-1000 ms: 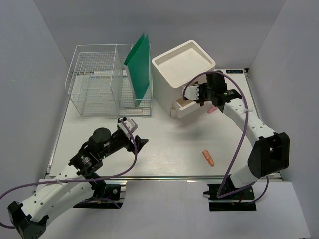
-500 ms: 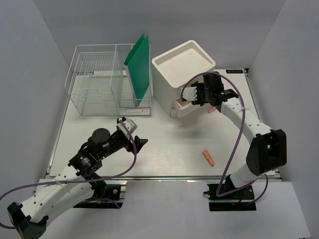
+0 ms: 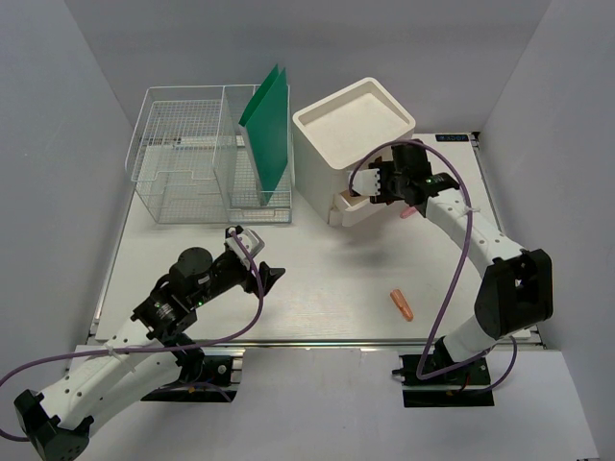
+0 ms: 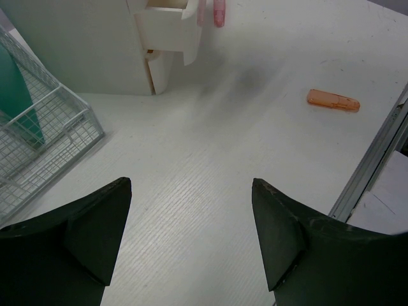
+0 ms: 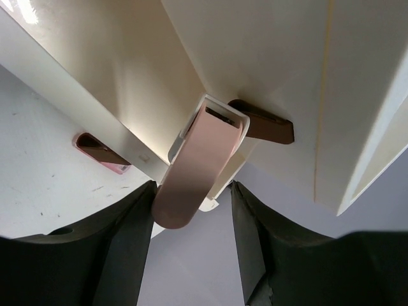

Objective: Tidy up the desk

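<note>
Far right, the right gripper (image 5: 191, 186) stands parted around a pink case (image 5: 199, 156) tipped into the open drawer (image 3: 348, 207) for stowing, while the left gripper (image 4: 191, 191) idles near, agape

Right gripper (image 3: 378, 182) covers the drawer (image 3: 349, 208) from above, contents unseen. Can't tell whether it pinches the pink piece (image 5: 197, 162). Brown object (image 5: 271, 129) half hidden behind it. Wire basket (image 4: 44, 143) runs off-frame.

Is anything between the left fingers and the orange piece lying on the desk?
Nothing visible. Only bare desk lies between the open left fingers and the orange piece; the drawer box and wire basket stand farther back, off that line.
</note>
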`<state>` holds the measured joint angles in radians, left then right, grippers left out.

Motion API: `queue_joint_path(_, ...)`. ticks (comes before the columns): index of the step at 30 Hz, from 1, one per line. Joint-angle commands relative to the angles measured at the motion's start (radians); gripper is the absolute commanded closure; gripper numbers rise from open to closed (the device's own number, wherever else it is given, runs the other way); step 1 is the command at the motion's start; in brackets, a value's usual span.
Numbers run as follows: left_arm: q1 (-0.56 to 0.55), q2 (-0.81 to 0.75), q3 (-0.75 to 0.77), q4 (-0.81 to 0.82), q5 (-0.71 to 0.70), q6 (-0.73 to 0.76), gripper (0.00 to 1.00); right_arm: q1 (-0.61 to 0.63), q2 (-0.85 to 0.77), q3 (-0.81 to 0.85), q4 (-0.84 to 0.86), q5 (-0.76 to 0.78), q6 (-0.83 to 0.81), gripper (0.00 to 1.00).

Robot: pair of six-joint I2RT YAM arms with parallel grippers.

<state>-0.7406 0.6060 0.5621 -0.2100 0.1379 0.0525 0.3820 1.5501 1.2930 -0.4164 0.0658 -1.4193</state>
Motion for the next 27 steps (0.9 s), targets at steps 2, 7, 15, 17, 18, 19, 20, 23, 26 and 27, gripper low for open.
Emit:
queue_joint_path(2, 0.004, -0.003, 0.018, 0.001, -0.004, 0.003, 0.14, 0.018, -0.005, -0.029, 0.028, 0.028, -0.044, 0.44)
queue_joint_path(7, 0.004, 0.000, 0.019, 0.003, -0.004, 0.004, 0.14, 0.017, -0.013, -0.040, 0.033, 0.040, -0.067, 0.35)
queue_joint_path(15, 0.004, 0.003, 0.019, 0.001, -0.007, 0.007, 0.15, 0.021, -0.028, -0.038, 0.056, 0.042, -0.060, 0.33)
queue_joint_path(17, 0.004, 0.000, 0.019, 0.000, -0.008, 0.004, 0.14, 0.015, -0.041, -0.029, 0.054, 0.011, -0.015, 0.34)
queue_joint_path(18, 0.004, 0.000, 0.019, 0.000, -0.008, 0.004, 0.14, 0.015, -0.057, -0.012, 0.048, -0.006, 0.000, 0.35)
queue_joint_path(19, 0.004, 0.000, 0.019, 0.000, -0.008, 0.004, 0.14, 0.012, -0.067, -0.002, 0.044, -0.030, 0.023, 0.36)
queue_joint_path(20, 0.004, 0.000, 0.018, 0.001, -0.006, 0.004, 0.14, 0.011, -0.077, 0.008, 0.027, -0.093, 0.080, 0.37)
queue_joint_path(23, 0.004, 0.000, 0.019, 0.001, -0.004, 0.006, 0.14, 0.003, -0.110, 0.045, -0.046, -0.196, 0.166, 0.44)
queue_joint_path(26, 0.004, -0.005, 0.021, 0.000, -0.001, 0.004, 0.14, -0.011, -0.131, 0.043, -0.103, -0.291, 0.204, 0.83)
queue_joint_path(27, 0.004, -0.006, 0.019, 0.000, -0.003, 0.004, 0.14, -0.002, -0.128, 0.040, -0.113, -0.297, 0.232, 0.96)
